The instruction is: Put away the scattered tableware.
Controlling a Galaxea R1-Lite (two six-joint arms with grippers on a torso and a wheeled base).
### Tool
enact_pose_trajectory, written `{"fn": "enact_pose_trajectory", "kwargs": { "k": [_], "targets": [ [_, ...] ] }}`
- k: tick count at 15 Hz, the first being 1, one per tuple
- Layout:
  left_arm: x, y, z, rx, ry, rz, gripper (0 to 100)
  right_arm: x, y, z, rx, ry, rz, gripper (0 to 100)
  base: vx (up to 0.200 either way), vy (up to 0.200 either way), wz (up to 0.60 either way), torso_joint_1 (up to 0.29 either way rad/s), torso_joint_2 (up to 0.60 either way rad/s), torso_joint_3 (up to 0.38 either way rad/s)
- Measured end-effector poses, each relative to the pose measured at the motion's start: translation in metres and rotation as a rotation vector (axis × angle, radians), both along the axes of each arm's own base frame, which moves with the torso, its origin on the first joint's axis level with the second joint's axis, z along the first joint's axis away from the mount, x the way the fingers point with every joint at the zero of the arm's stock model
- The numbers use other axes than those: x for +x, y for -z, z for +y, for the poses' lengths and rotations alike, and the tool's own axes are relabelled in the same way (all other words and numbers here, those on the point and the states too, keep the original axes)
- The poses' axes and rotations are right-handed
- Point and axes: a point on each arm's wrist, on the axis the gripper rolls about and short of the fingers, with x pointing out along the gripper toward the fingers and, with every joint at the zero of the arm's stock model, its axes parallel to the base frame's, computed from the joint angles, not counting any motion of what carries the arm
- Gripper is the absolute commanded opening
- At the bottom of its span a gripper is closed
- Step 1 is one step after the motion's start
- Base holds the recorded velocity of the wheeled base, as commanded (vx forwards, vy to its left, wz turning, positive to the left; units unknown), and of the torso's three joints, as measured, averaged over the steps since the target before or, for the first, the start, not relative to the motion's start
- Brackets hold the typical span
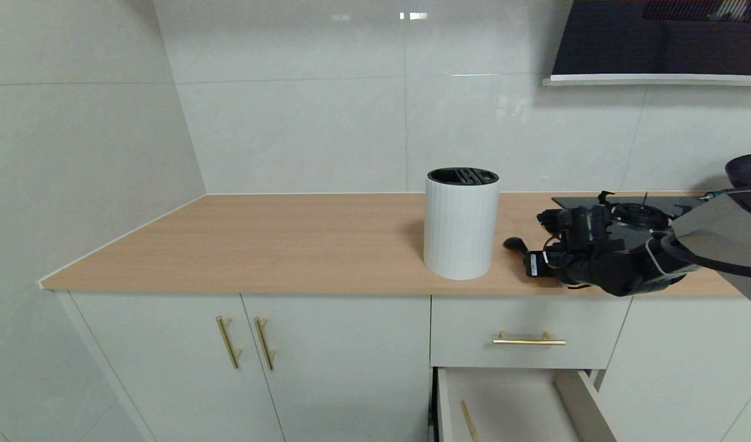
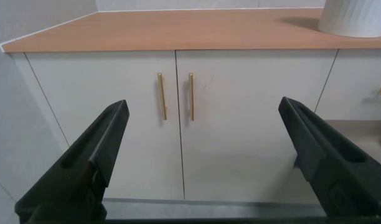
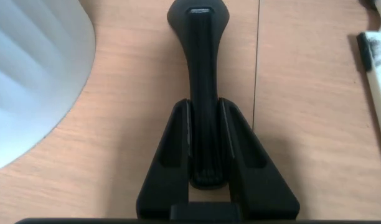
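A white ribbed cylindrical holder (image 1: 461,224) with a black slotted top stands upright on the wooden counter (image 1: 259,245). Just to its right lies a black utensil handle (image 1: 515,244), flat on the wood. My right gripper (image 1: 529,253) is low over the counter and shut on that handle (image 3: 200,74), one finger (image 3: 175,134) pressed against each side. The holder's wall (image 3: 28,74) curves close beside it. My left gripper (image 2: 203,107) hangs open and empty below counter height, facing the cabinet doors (image 2: 178,124). The holder's base (image 2: 355,15) shows on the counter above.
A black cooktop (image 1: 627,215) with a burner sits right of the gripper, with a dark wok (image 1: 750,169) at the far right. A lower drawer (image 1: 510,405) stands pulled open under the counter. A pale slim object with a dark end (image 3: 377,81) lies near the handle.
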Motion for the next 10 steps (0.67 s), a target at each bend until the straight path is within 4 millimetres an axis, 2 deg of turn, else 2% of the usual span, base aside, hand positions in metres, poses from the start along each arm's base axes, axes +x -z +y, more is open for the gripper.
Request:
{"fn": "enact_pose_trajectory", "kwargs": {
  "k": [5, 10],
  "targets": [
    [0.000, 0.000, 0.000, 0.000, 0.000, 0.000, 100, -0.021, -0.023, -0.001, 0.018, 0.045, 0.078, 0, 0.000, 0.000, 0.00, 0.000, 0.00, 0.000],
    [0.000, 0.000, 0.000, 0.000, 0.000, 0.000, 100, -0.079, -0.050, 0.003, 0.043, 0.059, 0.169, 0, 0.000, 0.000, 0.00, 0.000, 0.00, 0.000]
  ]
}}
